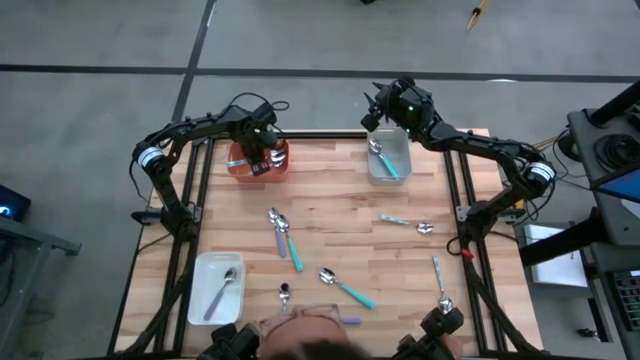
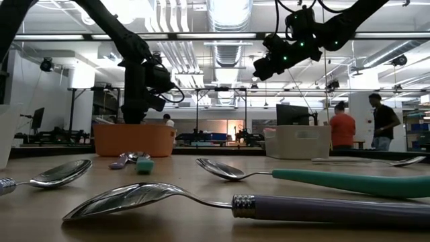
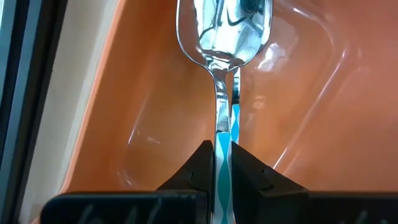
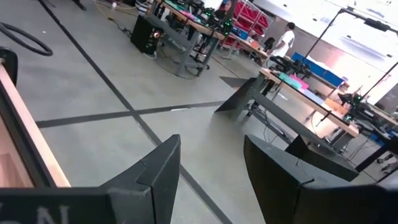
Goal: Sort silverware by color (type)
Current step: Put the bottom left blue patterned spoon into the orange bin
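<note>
My left gripper stands over the orange tray at the far left, shut on a spoon with a pale blue patterned handle; its shiny bowl is down inside the tray. My right gripper is open and holds nothing, high above the far edge of the grey tray, pointing level out over the floor. A teal spoon lies in the grey tray. One spoon lies in the white tray. Teal, lavender and pale blue spoons lie flat on the table. My left gripper pinches the spoon's pale blue handle between its two fingers, coming from above and pointing down. The spoon lies roughly level, crosswise to the fingers, bowl end to the right, inside the orange tray. Whether the bowl touches the tray's floor, I cannot tell.
Another pale blue spoon lies near the right edge, a teal one mid-table, and a lavender one close to the near edge. Black frame posts stand at the table's sides. People stand in the room beyond.
</note>
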